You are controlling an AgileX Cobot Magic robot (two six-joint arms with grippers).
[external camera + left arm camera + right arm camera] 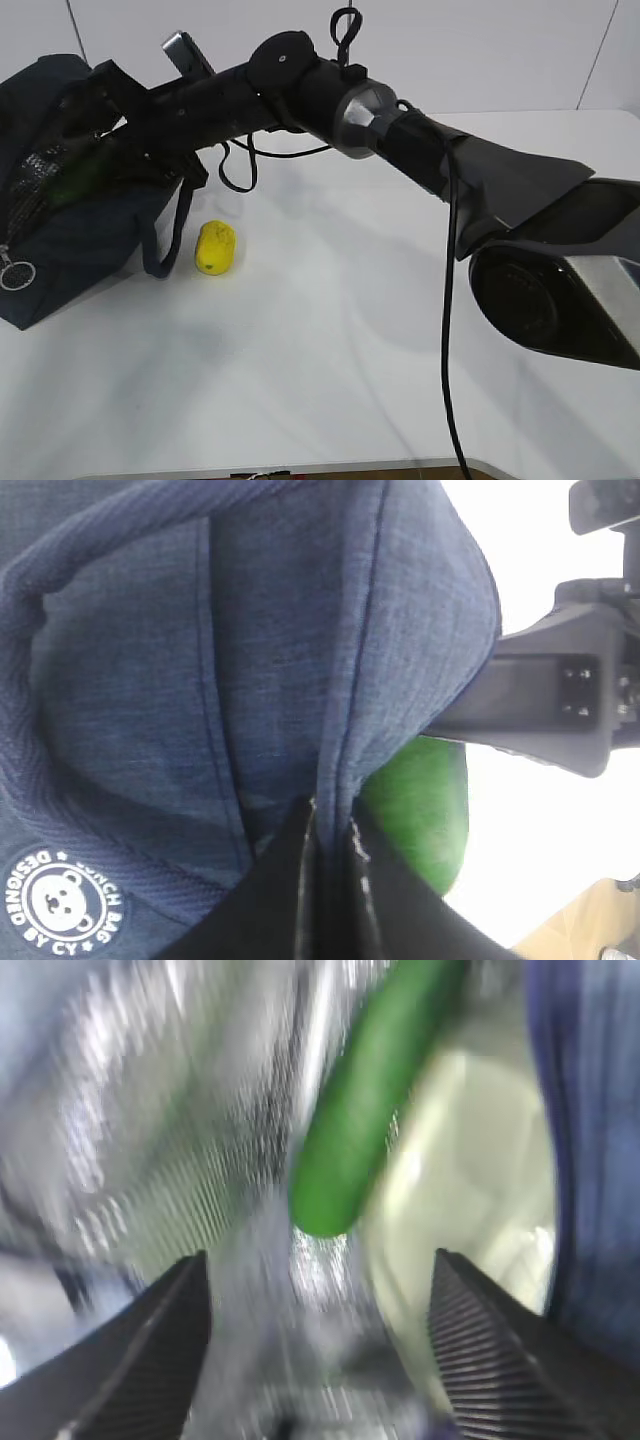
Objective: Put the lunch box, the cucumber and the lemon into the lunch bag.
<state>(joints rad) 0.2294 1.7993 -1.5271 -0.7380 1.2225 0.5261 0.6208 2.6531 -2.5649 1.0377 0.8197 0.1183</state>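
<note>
A: The right gripper is spread wide inside the lunch bag, gripping nothing; the cucumber lies free just ahead of its fingers, against the silver lining and a pale shape, likely the lunch box.

B: The left gripper is pinched closed on the bag's navy rim, holding the mouth open.

A: Cucumber in, it seems. The lemon sits on the table beside the bag, not yet packed.

Dark navy lunch bag with shiny silver lining at far left; bright green cucumber inside; yellow lemon on white table.
</note>
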